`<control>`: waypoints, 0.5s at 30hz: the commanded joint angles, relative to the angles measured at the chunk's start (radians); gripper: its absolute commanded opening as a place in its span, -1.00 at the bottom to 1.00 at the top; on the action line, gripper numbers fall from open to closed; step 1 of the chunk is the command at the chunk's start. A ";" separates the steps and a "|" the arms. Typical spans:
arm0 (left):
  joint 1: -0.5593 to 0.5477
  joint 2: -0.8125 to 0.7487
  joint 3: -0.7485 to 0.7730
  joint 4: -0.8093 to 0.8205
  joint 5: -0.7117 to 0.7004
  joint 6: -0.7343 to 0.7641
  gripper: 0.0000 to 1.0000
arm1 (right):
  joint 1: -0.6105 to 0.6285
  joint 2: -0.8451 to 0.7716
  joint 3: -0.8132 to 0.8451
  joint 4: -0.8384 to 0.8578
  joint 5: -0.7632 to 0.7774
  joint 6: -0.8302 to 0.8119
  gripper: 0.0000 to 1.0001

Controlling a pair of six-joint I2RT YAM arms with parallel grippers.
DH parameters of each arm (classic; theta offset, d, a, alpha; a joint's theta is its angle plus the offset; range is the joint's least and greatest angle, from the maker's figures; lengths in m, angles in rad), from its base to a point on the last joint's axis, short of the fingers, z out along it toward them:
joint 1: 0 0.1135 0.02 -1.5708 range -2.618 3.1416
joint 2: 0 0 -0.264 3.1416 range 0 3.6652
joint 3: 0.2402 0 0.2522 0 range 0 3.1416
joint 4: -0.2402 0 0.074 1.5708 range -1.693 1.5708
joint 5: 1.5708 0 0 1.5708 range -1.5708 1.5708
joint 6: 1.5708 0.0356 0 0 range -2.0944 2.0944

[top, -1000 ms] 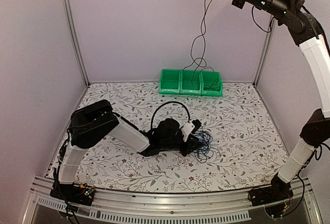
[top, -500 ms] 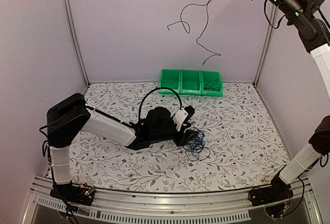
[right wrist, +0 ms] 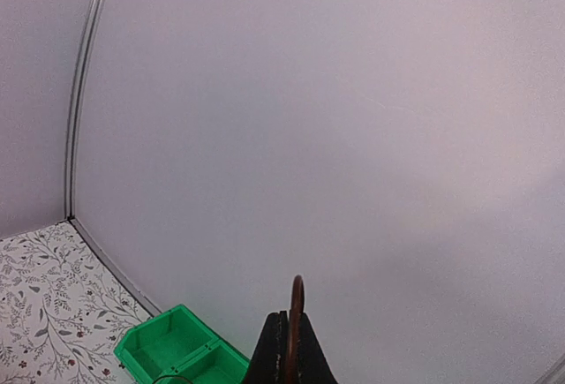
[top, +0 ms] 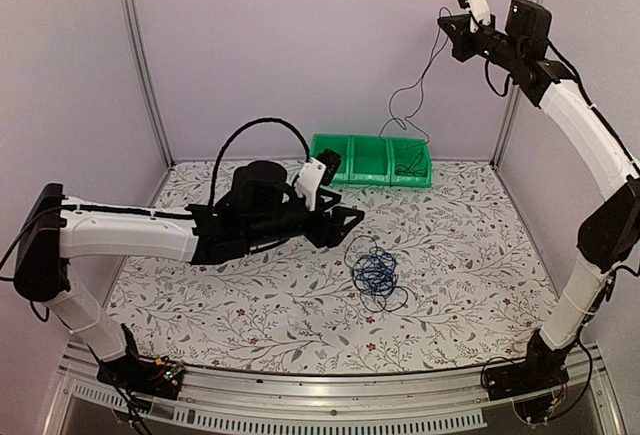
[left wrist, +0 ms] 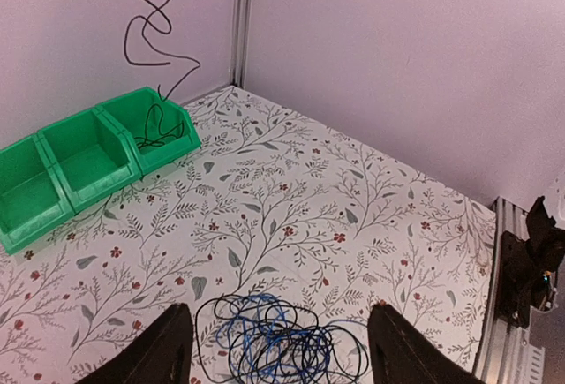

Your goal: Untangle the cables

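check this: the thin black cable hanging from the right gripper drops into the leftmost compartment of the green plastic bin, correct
Not the leftmost. In the top external view the thin black cable hanging from the right gripper drops into the rightmost compartment of the green plastic bin.

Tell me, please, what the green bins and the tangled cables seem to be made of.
Green bins: probably moulded plastic, slightly glossy; the colour is uniform and the walls are thin and rigid. Tangled cables: likely thin wire in matte plastic insulation, blue and black; they lie in loose, springy loops.
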 commanded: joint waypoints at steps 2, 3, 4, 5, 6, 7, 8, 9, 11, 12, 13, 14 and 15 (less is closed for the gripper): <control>0.017 -0.129 -0.084 -0.163 -0.130 -0.034 0.40 | -0.041 0.102 0.028 0.054 0.047 0.054 -1.00; 0.017 -0.146 -0.088 -0.188 -0.144 -0.038 0.39 | -0.047 0.126 0.042 0.065 0.047 0.056 -1.00; 0.017 -0.161 -0.092 -0.207 -0.156 -0.040 0.39 | -0.055 0.147 0.063 0.071 0.047 0.056 -1.00; 0.017 -0.174 -0.093 -0.226 -0.168 -0.042 0.39 | -0.060 0.186 0.084 0.075 0.046 0.056 -1.00; 0.017 -0.189 -0.094 -0.238 -0.177 -0.047 0.38 | -0.068 0.217 0.108 0.080 0.045 0.056 -1.00; 0.017 -0.198 -0.094 -0.251 -0.184 -0.050 0.38 | -0.075 0.241 0.131 0.084 0.041 0.060 -1.00; 0.017 -0.204 -0.092 -0.260 -0.189 -0.057 0.38 | -0.082 0.280 0.150 0.094 0.040 0.063 -1.00; 0.017 -0.206 -0.089 -0.270 -0.196 -0.060 0.38 | -0.088 0.302 0.170 0.101 0.041 0.064 -1.00; 0.018 -0.206 -0.080 -0.297 -0.207 -0.068 0.37 | -0.100 0.351 0.200 0.116 0.045 0.065 -1.00; 0.018 -0.206 -0.075 -0.307 -0.212 -0.067 0.37 | -0.104 0.382 0.214 0.122 0.048 0.067 -1.00; 0.017 -0.204 -0.070 -0.317 -0.216 -0.068 0.37 | -0.109 0.404 0.224 0.130 0.050 0.068 -1.00; 0.017 -0.203 -0.066 -0.321 -0.223 -0.068 0.37 | -0.112 0.418 0.229 0.138 0.052 0.070 -1.00; 0.017 -0.202 -0.063 -0.322 -0.227 -0.067 0.36 | -0.116 0.437 0.232 0.146 0.055 0.071 -1.00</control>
